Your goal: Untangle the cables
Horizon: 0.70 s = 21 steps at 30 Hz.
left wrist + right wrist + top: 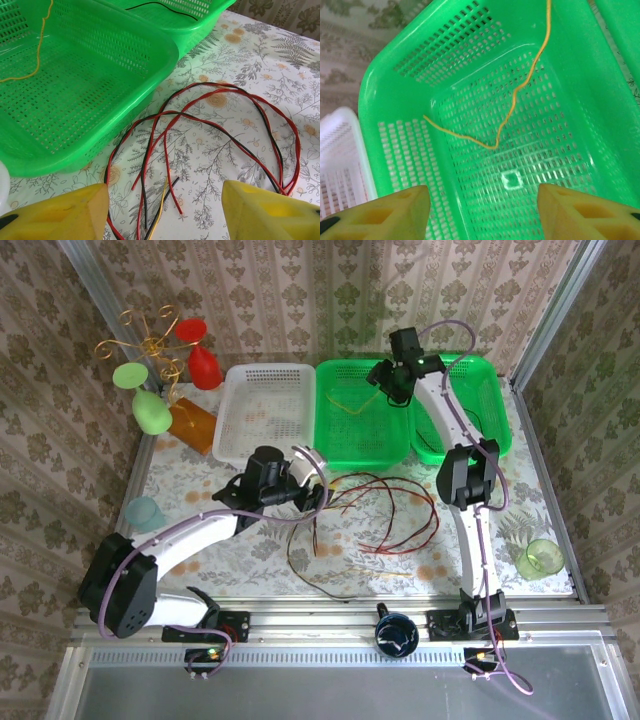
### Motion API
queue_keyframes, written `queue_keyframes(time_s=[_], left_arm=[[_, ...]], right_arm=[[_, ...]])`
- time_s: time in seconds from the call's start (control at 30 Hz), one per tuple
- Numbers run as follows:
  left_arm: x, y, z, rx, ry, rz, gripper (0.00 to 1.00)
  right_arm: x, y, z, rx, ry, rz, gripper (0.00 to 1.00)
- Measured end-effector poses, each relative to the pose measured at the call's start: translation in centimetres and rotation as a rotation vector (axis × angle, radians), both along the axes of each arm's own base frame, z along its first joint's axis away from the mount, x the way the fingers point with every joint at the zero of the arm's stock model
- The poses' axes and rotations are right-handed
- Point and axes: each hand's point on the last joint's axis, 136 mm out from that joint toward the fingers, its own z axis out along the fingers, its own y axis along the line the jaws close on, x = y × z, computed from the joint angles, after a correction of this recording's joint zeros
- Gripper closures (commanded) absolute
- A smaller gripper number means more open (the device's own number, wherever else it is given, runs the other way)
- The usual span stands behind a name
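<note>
Left gripper (pixel 165 212): fingers spread, holding nothing, well above the table (pixel 280 65) just in front of the middle green basket (pixel 90 100). Red and black cables (pixel 175 120) lie looped beside that basket. Right gripper (pixel 482 210): fingers spread, empty, above the basket. Yellow cable (pixel 509 115) lies inside it.

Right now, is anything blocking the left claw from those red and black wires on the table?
Nothing visible does. The open left gripper faces the cables directly on the tablecloth; the green basket sits off to one side.
</note>
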Motion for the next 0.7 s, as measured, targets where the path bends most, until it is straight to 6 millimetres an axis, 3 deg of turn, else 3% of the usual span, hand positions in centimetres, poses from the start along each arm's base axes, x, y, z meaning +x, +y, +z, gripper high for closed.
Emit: queue_keyframes(time_s=[0.3, 0.7], left_arm=[[-0.1, 1.1, -0.5, 0.002, 0.011, 0.023, 0.38], [0.1, 2.0, 0.1, -0.008, -0.001, 0.043, 0.38]], right_arm=[[2.2, -0.2, -6.6, 0.026, 0.050, -0.115, 0.47], [4.3, 0.9, -7.9, 0.065, -0.016, -0.143, 0.58]])
